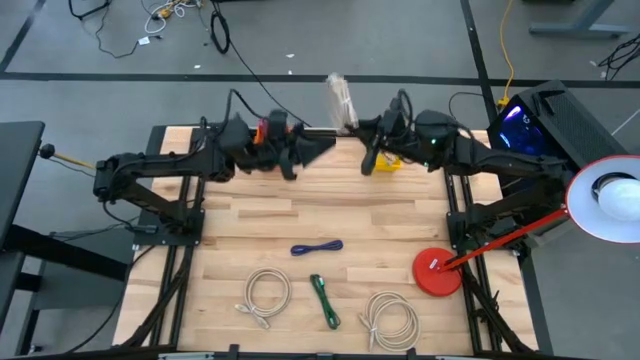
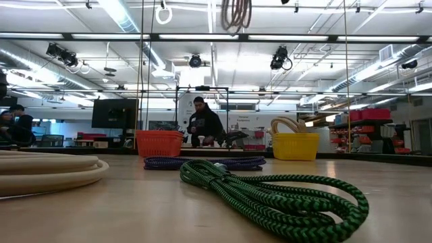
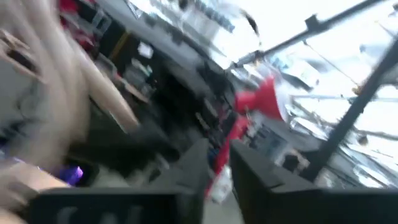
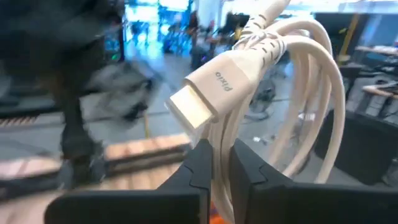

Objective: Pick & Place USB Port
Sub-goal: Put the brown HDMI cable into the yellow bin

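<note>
At the top centre of the overhead frame the right gripper point(image 1: 352, 118) is pinched shut on a coiled white cable point(image 4: 273, 106) — its plug juts out above the fingers. The left gripper point(image 1: 325, 146) sits just left of it; whether its fingers are open I cannot tell. Lower down on the table point(image 1: 250, 225) lie a blue cable point(image 1: 317, 247) and a green cable point(image 1: 324, 301)

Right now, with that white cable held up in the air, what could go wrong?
1. The right gripper pinches only a few strands of the coiled white cable, so it could slip out or uncoil.
2. The left gripper is close by at the table's far edge; the arms might bump, or the loops might snag on it.
</note>
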You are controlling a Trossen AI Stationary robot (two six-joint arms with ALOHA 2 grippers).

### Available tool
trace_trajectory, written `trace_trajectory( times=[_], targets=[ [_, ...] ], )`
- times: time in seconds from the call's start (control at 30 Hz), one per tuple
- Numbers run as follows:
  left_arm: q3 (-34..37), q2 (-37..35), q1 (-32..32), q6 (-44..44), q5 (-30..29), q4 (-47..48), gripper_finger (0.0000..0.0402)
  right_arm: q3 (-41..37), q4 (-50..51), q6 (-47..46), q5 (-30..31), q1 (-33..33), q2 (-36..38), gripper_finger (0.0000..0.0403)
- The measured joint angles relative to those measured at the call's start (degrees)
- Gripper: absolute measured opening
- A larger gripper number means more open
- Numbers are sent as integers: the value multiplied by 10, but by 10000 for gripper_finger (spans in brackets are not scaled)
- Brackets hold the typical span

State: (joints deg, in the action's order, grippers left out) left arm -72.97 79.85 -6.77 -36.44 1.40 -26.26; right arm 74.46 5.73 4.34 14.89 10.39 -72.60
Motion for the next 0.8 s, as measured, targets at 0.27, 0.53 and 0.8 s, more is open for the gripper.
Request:
trace_trajectory(
  times=[0.27,0.53,0.8],
  targets=[
    [0,0,-2,14,24,-8,36,-1,56,-13,1,26,2,20],
    [0,0,-3,-4,50,9,128,-1,159,-37,2,60,2,20],
    [0,0,-4,-19,97,12,148,-1,269,-57,50,102,5,20]
  ],
)
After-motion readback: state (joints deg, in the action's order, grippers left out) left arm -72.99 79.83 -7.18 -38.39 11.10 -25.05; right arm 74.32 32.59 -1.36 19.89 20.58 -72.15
